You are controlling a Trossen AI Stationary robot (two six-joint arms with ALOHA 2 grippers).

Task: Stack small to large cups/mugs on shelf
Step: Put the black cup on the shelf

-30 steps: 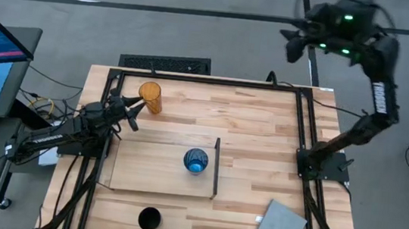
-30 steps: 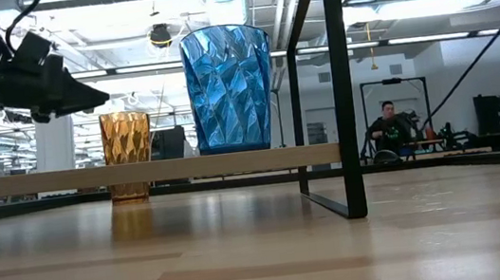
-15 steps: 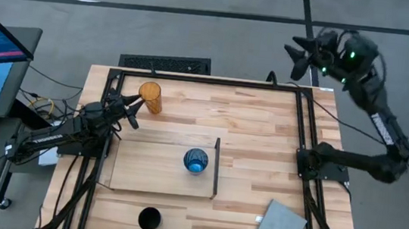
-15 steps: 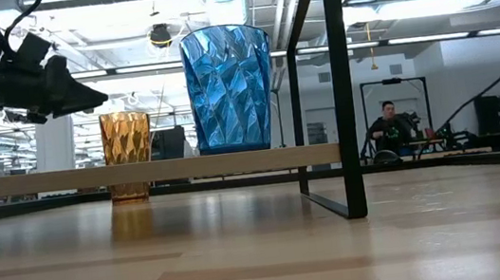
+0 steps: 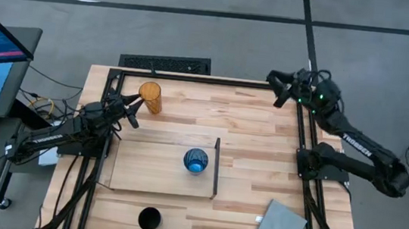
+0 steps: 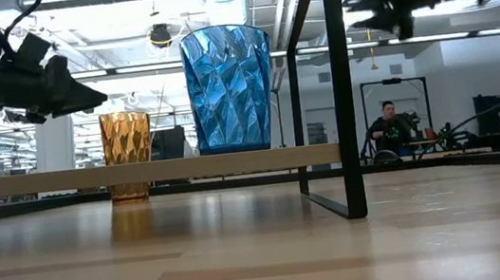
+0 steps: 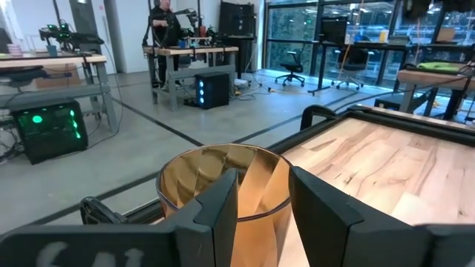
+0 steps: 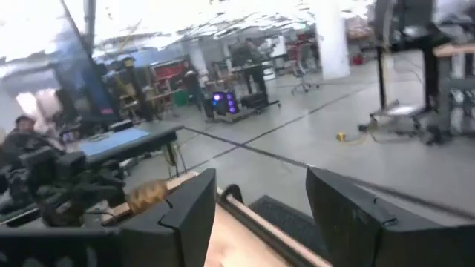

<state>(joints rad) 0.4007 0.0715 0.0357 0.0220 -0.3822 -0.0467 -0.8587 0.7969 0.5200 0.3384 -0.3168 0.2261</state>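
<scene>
left gripper: fingers parted, tall translucent orange tumbler just ahead of tips (not gripped) | right gripper: fingers spread, raised over table's far edge | translucent blue cup seated on pale plywood shelf

A translucent orange tumbler with a faceted pattern is shown on a pale wood-grain table. A translucent blue cup, cut in angular facets, is seen on a pale plywood shelf edged by a thin dark wall. A black cup and a grey pad are also shown.
</scene>
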